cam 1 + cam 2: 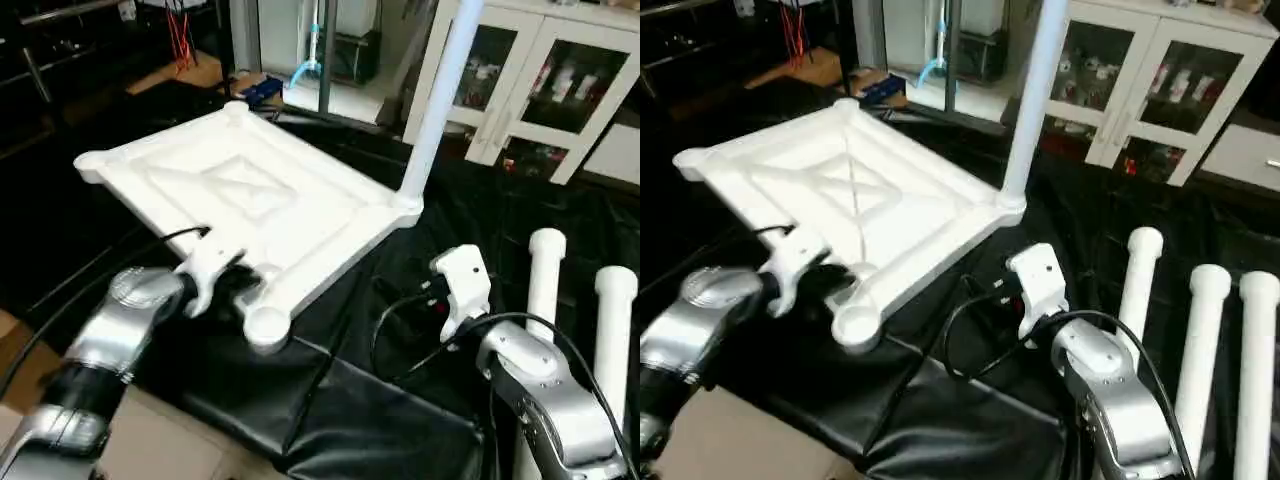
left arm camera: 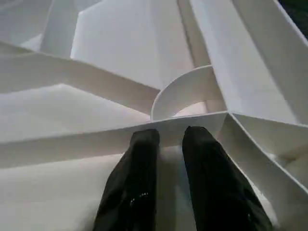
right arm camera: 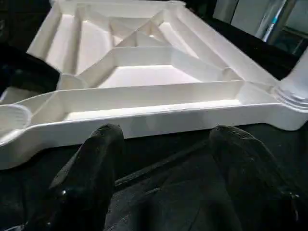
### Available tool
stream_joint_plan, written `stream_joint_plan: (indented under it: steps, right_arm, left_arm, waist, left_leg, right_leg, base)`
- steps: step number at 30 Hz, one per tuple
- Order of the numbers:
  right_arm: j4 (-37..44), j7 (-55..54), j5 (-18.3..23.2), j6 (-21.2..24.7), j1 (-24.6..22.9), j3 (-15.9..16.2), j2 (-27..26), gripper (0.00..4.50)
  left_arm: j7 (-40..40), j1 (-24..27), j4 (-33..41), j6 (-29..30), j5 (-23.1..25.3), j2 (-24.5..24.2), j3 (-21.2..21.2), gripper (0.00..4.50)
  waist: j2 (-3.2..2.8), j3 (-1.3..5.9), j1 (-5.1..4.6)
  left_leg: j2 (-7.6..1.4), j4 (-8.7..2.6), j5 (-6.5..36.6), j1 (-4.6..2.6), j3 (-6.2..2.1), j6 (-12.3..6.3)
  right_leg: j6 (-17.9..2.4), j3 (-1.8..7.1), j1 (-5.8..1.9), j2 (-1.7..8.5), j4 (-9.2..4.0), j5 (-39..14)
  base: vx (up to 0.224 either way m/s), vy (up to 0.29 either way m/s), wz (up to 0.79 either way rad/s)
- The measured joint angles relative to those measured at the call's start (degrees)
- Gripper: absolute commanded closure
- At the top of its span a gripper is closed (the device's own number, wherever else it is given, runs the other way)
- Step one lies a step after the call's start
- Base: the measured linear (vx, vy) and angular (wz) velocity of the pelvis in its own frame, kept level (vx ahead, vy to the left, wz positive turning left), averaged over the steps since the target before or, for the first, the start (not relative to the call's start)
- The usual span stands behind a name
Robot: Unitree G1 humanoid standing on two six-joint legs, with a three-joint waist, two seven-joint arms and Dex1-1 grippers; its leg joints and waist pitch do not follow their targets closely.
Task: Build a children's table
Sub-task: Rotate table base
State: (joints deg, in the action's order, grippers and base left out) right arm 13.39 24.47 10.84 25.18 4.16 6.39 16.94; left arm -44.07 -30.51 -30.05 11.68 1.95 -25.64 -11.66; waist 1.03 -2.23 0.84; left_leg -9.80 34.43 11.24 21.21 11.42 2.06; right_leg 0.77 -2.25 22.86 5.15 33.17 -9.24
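Observation:
The children's table lies underside up on a black cloth: a white tabletop (image 1: 250, 190) with X-braced ribs and round corner sockets. One white leg (image 1: 435, 110) stands upright in its far right socket. Three loose legs (image 1: 1137, 300) lie side by side to the right. My left gripper (image 2: 171, 137) is at the tabletop's near left edge, beside the near corner socket (image 1: 265, 325), and its fingers (image 2: 139, 183) are slightly apart over the white ribs. My right gripper (image 3: 163, 139) hangs open over the cloth, just short of the tabletop's near right edge (image 3: 159, 120), with nothing between its fingers.
The black cloth (image 1: 350, 400) covers the work surface and drops off at its near edge. A white glass-door cabinet (image 1: 540, 80) stands at the back right. A black cable (image 1: 400, 320) loops by my right wrist. A tan board (image 1: 150, 440) sits below my left arm.

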Motion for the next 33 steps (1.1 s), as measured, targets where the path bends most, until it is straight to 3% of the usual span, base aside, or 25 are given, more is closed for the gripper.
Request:
stream_joint_plan:
  steps: [7, 14, 17, 19, 23, 24, 27, 31, 33]
  right_arm:
    - [0.05, -0.24, 0.02, 0.86, 0.01, -0.39, 0.2, 1.27]
    - [0.1, -0.72, 0.06, 0.99, 0.07, -0.87, 0.0, 1.27]
    - [1.06, -2.28, 0.37, 1.17, 0.36, -2.43, -0.66, 1.27]
    - [1.73, -3.63, 0.79, 1.52, 1.21, -4.49, -1.26, 1.27]
    - [1.73, -6.7, 0.66, 2.34, 3.2, -7.59, -1.7, 1.27]
    - [0.69, -8.99, -0.08, 3.77, 4.59, -8.46, -1.7, 1.27]
    - [-1.92, -13.28, -0.81, 7.26, 8.69, -10.59, -1.74, 1.11]
    - [-3.15, -14.43, -2.79, 15.19, 11.15, -10.82, 0.59, 0.75]
    - [-4.3, -16.77, -4.39, 20.55, 12.42, -11.39, 1.38, 0.66]
  left_arm:
    - [3.73, -6.21, -10.01, -8.34, 2.84, 6.05, -2.27, 3.44]
    - [4.24, -8.06, -12.62, -10.94, 3.44, 7.43, -2.97, 3.44]
    - [-0.26, -5.34, -6.09, -10.81, 2.01, 4.33, -2.59, 3.44]
    - [-4.93, -2.49, 2.15, -8.2, -1.6, 1.5, -1.52, 3.44]
    - [-13.26, 4.25, 21.02, 2.11, -10.78, -5.85, 2.02, 3.44]
    - [-13.05, 4.98, 24.82, 5.05, -14.09, -5.47, 4.44, 3.44]
    - [-9.37, 2.7, 27.27, 8.06, -17.6, -2.36, 8.51, 3.38]
    - [-1.19, 1.73, 26.13, 8.49, -16.06, 1.04, 11.84, 3.35]
    - [-0.19, 5.86, 29.57, 10.61, -15.39, 0.85, 11.13, 3.35]
  waist:
    - [0.0, 0.0, 1.36]
    - [-0.1, -0.05, 1.13]
    - [-0.21, -0.12, 0.75]
    - [-0.25, -0.14, 0.41]
    - [-0.39, -0.2, -0.36]
    - [-0.45, -0.25, -0.24]
    - [-0.56, -0.32, 0.06]
    - [-0.93, -0.5, -0.58]
    - [-1.03, -0.54, -1.14]
  left_leg:
    - [-0.04, -0.02, -0.01, 0.23, 0.07, -0.03]
    - [-0.08, -0.01, -0.03, 0.51, 0.09, -0.09]
    - [-0.11, -0.03, -0.03, 0.54, 0.1, -0.08]
    - [-0.13, -0.04, -0.03, 0.53, 0.1, -0.08]
    - [-0.15, -0.03, -0.04, 0.43, 0.11, -0.05]
    - [-0.12, 0.03, -0.05, 0.41, 0.12, -0.03]
    - [-0.09, 0.04, -0.05, 0.25, 0.31, -0.02]
    - [-0.08, 0.06, -0.06, -0.04, 0.29, 0.01]
    - [-0.09, 0.03, -0.09, -0.04, 0.24, 0.06]
  right_leg:
    - [-0.24, 0.0, -0.01, 0.03, 0.03, 0.15]
    - [-0.18, -0.03, 0.26, 0.03, 0.0, 0.11]
    - [-0.18, -0.03, 0.32, 0.0, 0.01, 0.11]
    - [-0.18, -0.02, 0.34, -0.03, 0.03, 0.11]
    - [-0.2, -0.01, 0.35, -0.05, 0.2, 0.1]
    - [-0.23, -0.01, 0.33, 0.0, 0.31, 0.09]
    - [-0.26, 0.11, 0.23, 0.1, 0.5, 0.1]
    - [0.09, 0.13, 0.04, 0.1, 0.65, -0.1]
    - [0.1, 0.12, 0.16, 0.08, 0.78, -0.11]
  base:
    - [0.0, 0.0, 0.0]
    - [0.0, 0.0, 0.0]
    - [0.0, 0.0, 0.0]
    - [0.0, 0.0, 0.0]
    - [0.0, 0.0, 0.0]
    - [0.0, 0.0, 0.0]
    - [0.0, 0.0, 0.0]
    - [0.0, 0.0, 0.0]
    - [0.0, 0.0, 0.0]
